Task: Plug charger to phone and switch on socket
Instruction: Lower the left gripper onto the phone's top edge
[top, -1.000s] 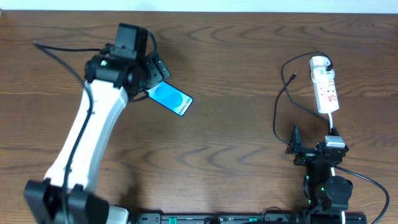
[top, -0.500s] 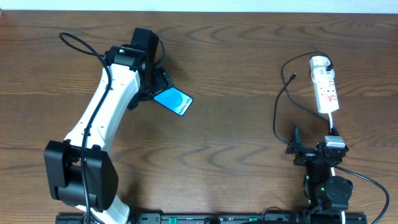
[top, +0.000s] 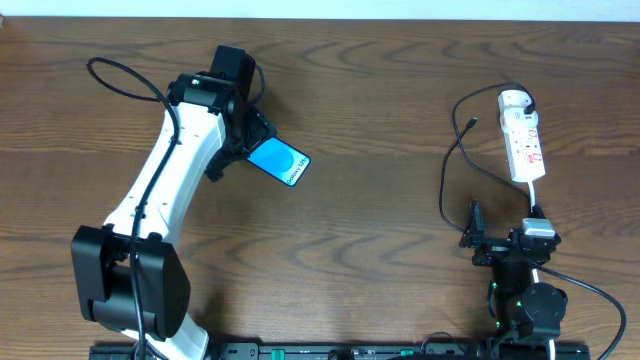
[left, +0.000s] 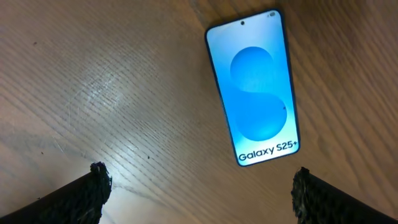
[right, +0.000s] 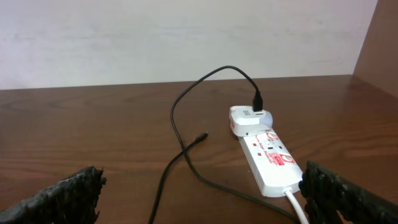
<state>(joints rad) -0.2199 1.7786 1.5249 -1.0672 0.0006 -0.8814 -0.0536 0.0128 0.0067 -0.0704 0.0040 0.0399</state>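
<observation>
Logging left gripper (left: 202, 199) as spread wide, holding nothing, poised just short of the phone (left: 254, 87). Placing phone flat on the table (top: 400, 80), screen up and lit, left of centre, its upper-left end just beside that gripper in the overhead view. Logging right gripper (right: 205, 199) as equally wide and empty, low at the near right edge, facing the socket (right: 270, 163). Placing socket at far right, white adapter (right: 249, 119) plugged into its far end. Tracing charger (top: 447, 190) looping off the adapter, with plug tip (right: 200, 136) loose on the table, well apart from the phone.

Likely failure points, judged from this layout:
- Closing on a thin flat phone from above: risk of fingers (left: 93, 193) sliding off its edges, or skidding it across the table instead of lifting.
- Pinching the charger mid-length rather than at the plug tip: risk of a floppy, misaimed plug at the port.
- Dragging the charger toward the phone: risk of tugging the white adapter loose or shifting the socket.
- Cannot tell from here where the socket takes its press; risk of pushing the wrong spot.
</observation>
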